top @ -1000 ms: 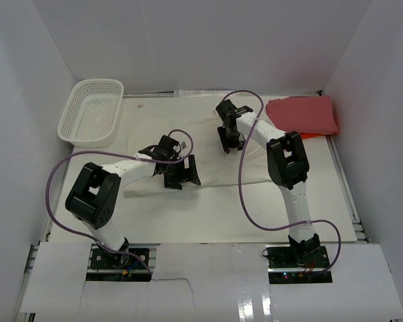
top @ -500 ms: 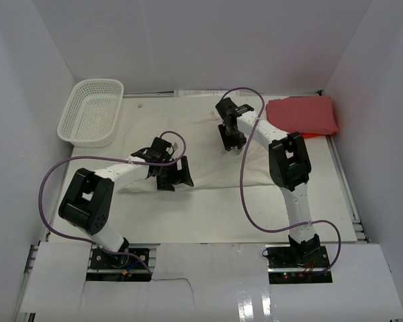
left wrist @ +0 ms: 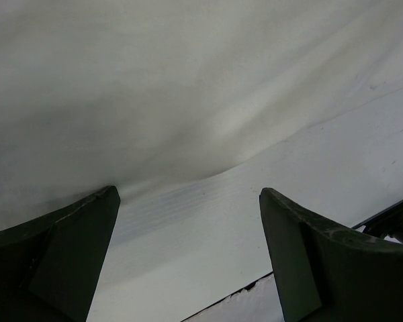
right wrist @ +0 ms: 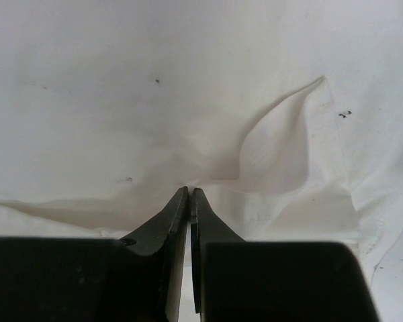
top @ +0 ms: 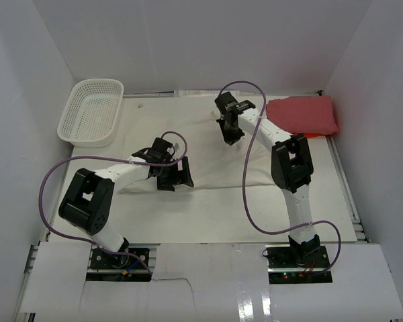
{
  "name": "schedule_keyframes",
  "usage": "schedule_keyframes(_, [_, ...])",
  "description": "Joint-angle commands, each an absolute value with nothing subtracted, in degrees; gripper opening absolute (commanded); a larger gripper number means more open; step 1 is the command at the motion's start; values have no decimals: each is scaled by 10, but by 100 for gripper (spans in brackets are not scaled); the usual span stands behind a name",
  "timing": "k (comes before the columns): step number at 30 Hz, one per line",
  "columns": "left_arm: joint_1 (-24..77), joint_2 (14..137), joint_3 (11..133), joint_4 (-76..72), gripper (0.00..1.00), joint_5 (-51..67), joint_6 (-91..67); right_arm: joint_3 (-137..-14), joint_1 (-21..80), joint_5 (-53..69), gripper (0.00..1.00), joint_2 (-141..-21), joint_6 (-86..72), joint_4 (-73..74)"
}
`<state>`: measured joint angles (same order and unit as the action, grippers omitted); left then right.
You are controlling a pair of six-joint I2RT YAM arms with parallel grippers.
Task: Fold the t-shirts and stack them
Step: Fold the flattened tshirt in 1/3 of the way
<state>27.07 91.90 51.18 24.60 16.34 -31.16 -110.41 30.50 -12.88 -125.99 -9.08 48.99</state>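
The cream-white t-shirt (top: pixel 208 157) lies spread across the middle of the table. The red t-shirt (top: pixel 302 114) lies folded at the back right. My right gripper (top: pixel 230 133) is at the cream shirt's far edge. In the right wrist view it (right wrist: pixel 189 192) is shut, and the cloth (right wrist: pixel 154 100) puckers into its tips, with a raised fold (right wrist: pixel 275 144) beside them. My left gripper (top: pixel 177 176) hovers over the shirt's near edge. In the left wrist view it (left wrist: pixel 188 194) is open, with the shirt's hem (left wrist: pixel 154 87) and bare table (left wrist: pixel 255 235) between its fingers.
A white mesh basket (top: pixel 92 112) stands at the back left. White walls close in the table on three sides. Purple cables loop from both arms over the table.
My right gripper has gone from half open to shut on the cream shirt's far edge and shifted slightly toward the back. My left arm drew back to the left a little, still open.
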Motion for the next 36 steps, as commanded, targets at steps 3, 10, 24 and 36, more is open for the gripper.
schedule_keyframes(3, [279, 937, 495, 298, 98, 143, -302, -1100, 308, -54, 8, -1214, -101, 427])
schedule_keyframes(10, [281, 937, 494, 296, 98, 145, -301, -1004, 308, 18, 8, -1180, -101, 299])
schedule_keyframes(24, [287, 939, 487, 287, 98, 154, -301, -817, 310, -25, 27, -1107, -84, 32])
schedule_keyframes(36, [314, 940, 540, 308, 98, 168, -304, -1047, 311, -101, 44, -1142, -58, 285])
